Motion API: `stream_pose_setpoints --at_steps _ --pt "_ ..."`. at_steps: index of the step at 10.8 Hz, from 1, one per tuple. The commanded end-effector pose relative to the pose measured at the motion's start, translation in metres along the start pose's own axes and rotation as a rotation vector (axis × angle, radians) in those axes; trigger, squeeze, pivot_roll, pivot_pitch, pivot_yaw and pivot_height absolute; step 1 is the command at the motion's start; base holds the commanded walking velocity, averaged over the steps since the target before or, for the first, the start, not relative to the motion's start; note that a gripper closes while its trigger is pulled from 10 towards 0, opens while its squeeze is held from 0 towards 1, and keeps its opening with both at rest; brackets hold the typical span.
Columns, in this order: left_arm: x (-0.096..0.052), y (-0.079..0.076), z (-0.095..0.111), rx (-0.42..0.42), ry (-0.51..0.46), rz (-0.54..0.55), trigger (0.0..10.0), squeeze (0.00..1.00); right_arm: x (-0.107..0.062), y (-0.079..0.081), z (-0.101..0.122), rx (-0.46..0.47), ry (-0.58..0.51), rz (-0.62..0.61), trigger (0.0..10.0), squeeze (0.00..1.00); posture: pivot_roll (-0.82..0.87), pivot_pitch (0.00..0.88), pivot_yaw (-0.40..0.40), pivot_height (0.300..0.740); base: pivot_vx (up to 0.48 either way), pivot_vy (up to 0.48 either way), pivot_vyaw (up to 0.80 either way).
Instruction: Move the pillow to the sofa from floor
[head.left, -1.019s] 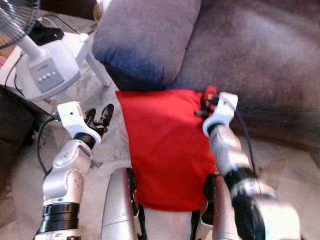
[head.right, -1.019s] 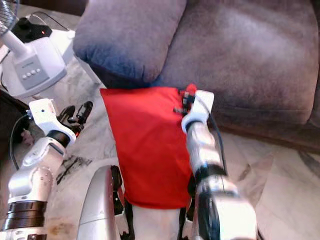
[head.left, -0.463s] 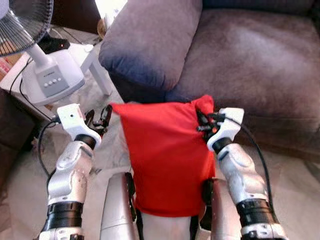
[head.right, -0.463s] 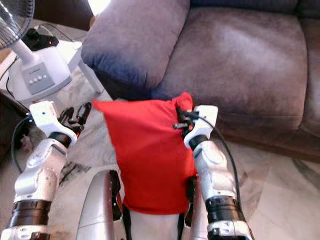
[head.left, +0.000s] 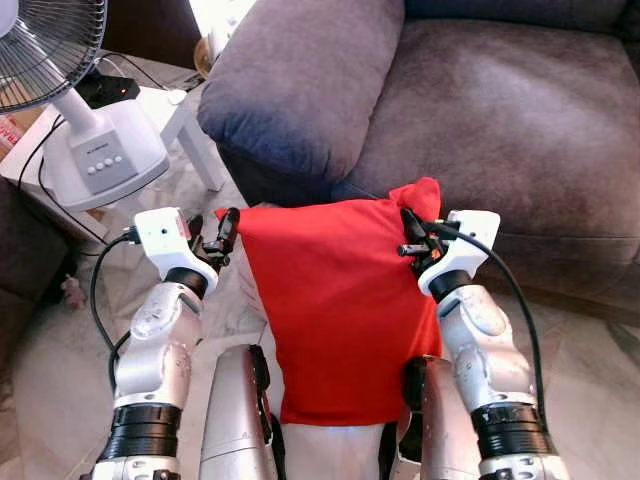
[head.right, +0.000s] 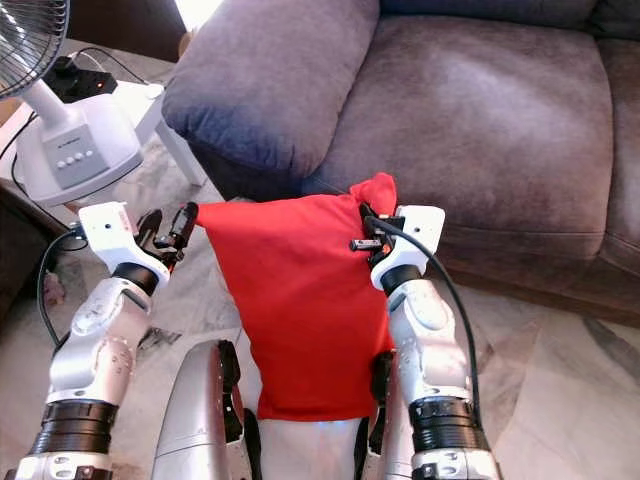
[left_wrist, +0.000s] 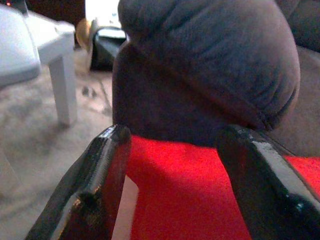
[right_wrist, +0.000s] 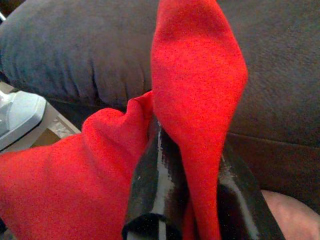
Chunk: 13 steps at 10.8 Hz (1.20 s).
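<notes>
A red pillow (head.left: 340, 310) hangs before the grey sofa (head.left: 520, 120), off the floor, its top corner pinched by the right gripper (head.left: 408, 232). The left gripper (head.left: 226, 236), 2 fingers spread, sits at the opposite corner.

Part of the word "FRAGILE" can be read on the box at the left edge.

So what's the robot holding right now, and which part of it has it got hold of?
The right tool is clamped on the red pillow at its upper right corner. The left tool is open at the upper left corner, gripping nothing.
</notes>
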<state>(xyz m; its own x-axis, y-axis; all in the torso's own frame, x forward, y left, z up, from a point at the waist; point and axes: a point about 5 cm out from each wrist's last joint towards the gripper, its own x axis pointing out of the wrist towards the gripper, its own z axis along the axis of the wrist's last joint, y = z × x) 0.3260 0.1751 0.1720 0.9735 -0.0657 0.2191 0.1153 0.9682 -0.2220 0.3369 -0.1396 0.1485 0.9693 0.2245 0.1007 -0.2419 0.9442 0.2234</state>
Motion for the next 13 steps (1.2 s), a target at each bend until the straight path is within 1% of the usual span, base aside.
stream_pose_setpoints --at_steps 1,2,3,4,5,6,7,8,10,11,13 --pt "-0.006 0.005 0.001 0.126 -0.028 0.027 10.0 0.0 0.0 0.004 0.013 -0.028 -0.086 0.014 10.0 0.0 0.2 0.211 0.034 0.54 0.0 0.0 0.0" --pt "-0.011 0.012 -0.011 0.151 0.025 0.068 10.0 0.0 0.001 0.004 0.011 -0.024 -0.083 0.007 10.0 0.0 0.2 0.207 0.032 0.54 0.0 0.0 0.0" --pt "-0.018 0.021 -0.023 0.152 0.076 0.094 10.0 0.0 0.001 0.004 0.011 -0.025 -0.086 0.006 10.0 0.0 0.2 0.204 0.033 0.54 0.0 0.0 0.0" --pt "-0.027 0.031 -0.026 0.136 0.063 0.154 10.0 0.0 0.001 0.004 0.011 -0.029 -0.089 0.001 10.0 0.0 0.19 0.2 0.033 0.54 0.0 0.0 0.0" --pt "-0.031 0.032 -0.015 0.17 -0.018 0.181 10.0 0.0 0.001 0.003 0.013 -0.035 -0.103 -0.008 10.0 0.0 0.2 0.194 0.03 0.54 0.0 0.0 0.0" --pt "-0.03 0.022 0.005 0.234 -0.109 0.152 10.0 0.0 0.001 0.003 0.016 -0.052 -0.116 -0.014 10.0 0.0 0.2 0.191 0.024 0.54 0.0 0.0 0.0" --pt "-0.031 0.011 0.015 0.282 -0.159 0.106 10.0 0.0 0.001 0.003 0.016 -0.059 -0.122 -0.013 10.0 0.0 0.2 0.185 0.022 0.54 0.0 0.0 0.0" --pt "-0.033 0.006 0.014 0.302 -0.159 0.081 10.0 0.0 0.0 0.003 0.016 -0.06 -0.123 -0.014 10.0 0.0 0.2 0.18 0.02 0.54 0.0 0.0 0.0" --pt "-0.034 0.006 0.011 0.292 -0.158 0.092 10.0 0.0 0.0 0.003 0.015 -0.059 -0.126 -0.021 10.0 0.0 0.19 0.167 0.02 0.54 0.0 0.0 0.0" --pt "-0.036 0.003 0.013 0.306 -0.168 0.097 10.0 0.0 0.0 0.001 0.015 -0.053 -0.136 -0.04 10.0 0.0 0.19 0.158 0.021 0.54 0.0 0.0 0.0" --pt "-0.039 0.001 0.013 0.297 -0.168 0.101 10.0 0.0 -0.001 0.002 0.016 -0.047 -0.144 -0.045 10.0 0.0 0.18 0.15 0.023 0.54 0.0 0.0 0.0"
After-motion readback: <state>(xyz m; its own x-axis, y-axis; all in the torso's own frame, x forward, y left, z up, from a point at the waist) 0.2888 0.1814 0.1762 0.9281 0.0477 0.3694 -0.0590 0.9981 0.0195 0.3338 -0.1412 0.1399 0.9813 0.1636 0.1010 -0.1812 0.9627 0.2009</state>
